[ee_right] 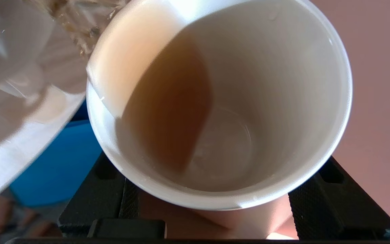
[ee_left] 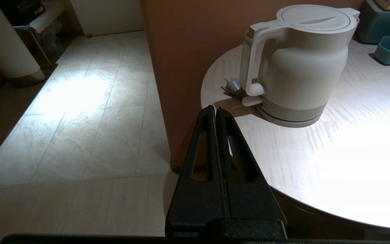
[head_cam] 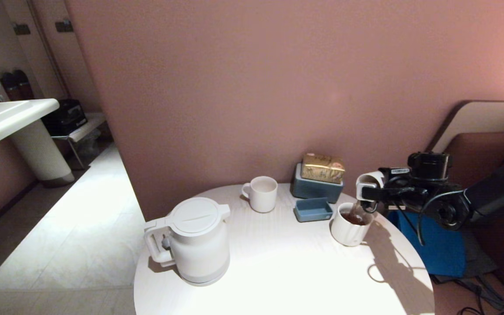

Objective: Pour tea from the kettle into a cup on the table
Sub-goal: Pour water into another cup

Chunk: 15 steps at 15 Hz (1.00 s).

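Observation:
My right gripper [head_cam: 376,192] grips the small white cup [head_cam: 365,180], held tipped on its side above the table's right part. Reddish-brown tea [head_cam: 357,213] runs from it into the wider white handleless cup [head_cam: 349,229] standing below. In the right wrist view the held cup [ee_right: 266,84] fills the frame between my fingers [ee_right: 337,200], with tea [ee_right: 168,101] sliding along its lower wall. The white kettle [head_cam: 195,238] stands upright, lid shut, at the table's [head_cam: 287,271] left. My left gripper [ee_left: 215,110] hangs shut and empty off the table's edge, short of the kettle's handle [ee_left: 251,64].
A white mug with a loop handle [head_cam: 262,194] stands at the back. A blue-grey box with a gold packet [head_cam: 320,177] and a small blue tray [head_cam: 313,209] sit behind the wider cup. A blue object [head_cam: 435,245] lies beyond the table's right edge; the pink wall is close behind.

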Available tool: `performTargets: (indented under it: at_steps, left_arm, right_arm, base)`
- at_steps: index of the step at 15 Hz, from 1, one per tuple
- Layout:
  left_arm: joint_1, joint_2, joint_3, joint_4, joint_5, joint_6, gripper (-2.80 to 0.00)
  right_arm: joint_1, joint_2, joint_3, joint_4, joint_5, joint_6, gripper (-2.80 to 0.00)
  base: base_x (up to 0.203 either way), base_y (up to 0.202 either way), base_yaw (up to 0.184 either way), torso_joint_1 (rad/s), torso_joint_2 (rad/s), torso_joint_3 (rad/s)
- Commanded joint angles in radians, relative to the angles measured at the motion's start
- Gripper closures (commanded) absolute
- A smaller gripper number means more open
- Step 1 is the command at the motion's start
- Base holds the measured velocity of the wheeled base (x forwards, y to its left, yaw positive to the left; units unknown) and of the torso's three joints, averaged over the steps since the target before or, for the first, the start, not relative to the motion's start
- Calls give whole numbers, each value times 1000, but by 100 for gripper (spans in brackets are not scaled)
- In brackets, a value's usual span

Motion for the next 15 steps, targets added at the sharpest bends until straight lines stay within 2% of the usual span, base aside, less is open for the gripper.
performTargets:
  at_steps: [1, 7, 11, 15]
  left_arm:
    - [0, 2, 0, 0, 0, 0, 0]
    - [0, 1, -1, 0, 0, 0, 0]
    - [0, 0, 0, 0, 0, 0, 0]
    - [0, 0, -1, 0, 0, 0, 0]
  right_arm:
    - [1, -5, 1, -5, 1, -29, 0]
    - [16, -15, 5, -5, -1, -143, 0]
    - [32, -18, 6, -5, -1, -247, 0]
    - [42, -21, 7, -40, -31, -315, 0]
  base:
    - [0, 0, 0, 0, 0, 0]
    - [0, 0, 0, 0, 0, 0]
    - [0, 0, 0, 0, 0, 0]
    - [0, 0, 0, 0, 0, 0]
